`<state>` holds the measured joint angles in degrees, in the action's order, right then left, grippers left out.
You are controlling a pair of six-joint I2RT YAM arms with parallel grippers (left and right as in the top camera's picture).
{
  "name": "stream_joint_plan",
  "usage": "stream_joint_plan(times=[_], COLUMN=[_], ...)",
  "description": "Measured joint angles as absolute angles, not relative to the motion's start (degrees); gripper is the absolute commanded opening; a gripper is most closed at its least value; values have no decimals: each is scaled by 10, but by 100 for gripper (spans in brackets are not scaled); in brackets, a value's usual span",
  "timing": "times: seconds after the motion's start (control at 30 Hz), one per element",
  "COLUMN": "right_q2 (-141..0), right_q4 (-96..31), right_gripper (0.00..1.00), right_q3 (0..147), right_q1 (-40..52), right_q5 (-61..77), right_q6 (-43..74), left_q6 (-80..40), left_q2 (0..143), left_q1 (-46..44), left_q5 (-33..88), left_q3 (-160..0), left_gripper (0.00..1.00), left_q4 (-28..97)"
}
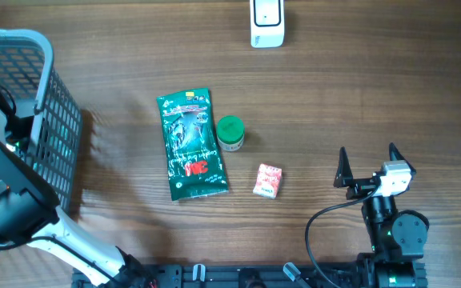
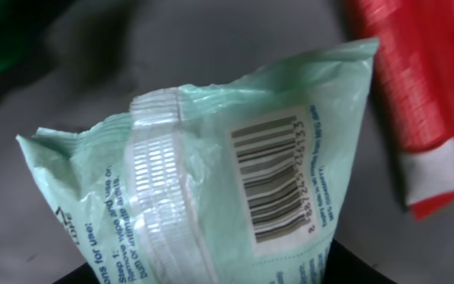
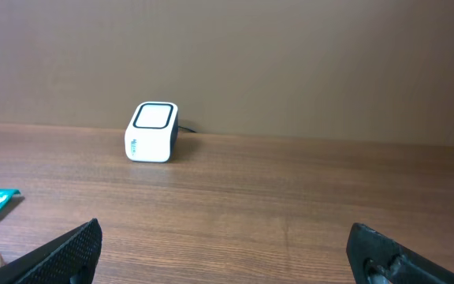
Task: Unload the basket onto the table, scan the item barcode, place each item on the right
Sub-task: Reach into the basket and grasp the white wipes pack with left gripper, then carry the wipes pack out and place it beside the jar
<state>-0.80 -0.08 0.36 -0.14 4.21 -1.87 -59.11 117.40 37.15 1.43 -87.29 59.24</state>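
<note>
The item is a pale green wipes packet [image 2: 211, 181], filling the left wrist view with its barcode [image 2: 270, 181] facing the camera. My left gripper [image 2: 215, 272] has its dark jaws at both lower sides of the packet, closing on it. In the overhead view the left arm [image 1: 6, 192] reaches into the basket [image 1: 50, 112] and hides the gripper and the packet. The white scanner [image 1: 266, 22] stands at the table's far edge, also visible as the scanner [image 3: 151, 132] in the right wrist view. My right gripper [image 1: 366, 164] rests open at the front right, with nothing between its fingers.
A red packet [image 2: 432, 102] lies beside the wipes packet. On the table lie a dark green 3M packet [image 1: 192, 144], a green-capped jar [image 1: 230, 133] and a small pink box [image 1: 268, 181]. Bare wood lies between the right gripper [image 3: 227, 252] and the scanner.
</note>
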Motion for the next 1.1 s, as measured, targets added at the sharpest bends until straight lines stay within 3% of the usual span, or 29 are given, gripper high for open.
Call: stream_joint_plan(times=[0.2,0.53,0.77,0.9,1.1], right_q2=[-8,-8,-8,-8,-8], right_q4=[-1,-1,-1,-1,-1], right_gripper=[100,100,100,100,100], right_q3=[4,4,4,4,4], right_q1=[-1,-1,-1,-1,-1], right_q5=[42,42,42,42,42], right_q6=[-18,-19,-18,-19,-19], left_q6=[-577,-563,-513,-497,-491], left_q2=[1075,717,655,690,800], left_q1=[371,339,131,-32,-182], left_q5=[14,11,10,0,-52], left_q3=[-911,-965,-966,-946,-904], left_gripper=[55,55,55,54,54], left_q4=[628,648,714,725,725])
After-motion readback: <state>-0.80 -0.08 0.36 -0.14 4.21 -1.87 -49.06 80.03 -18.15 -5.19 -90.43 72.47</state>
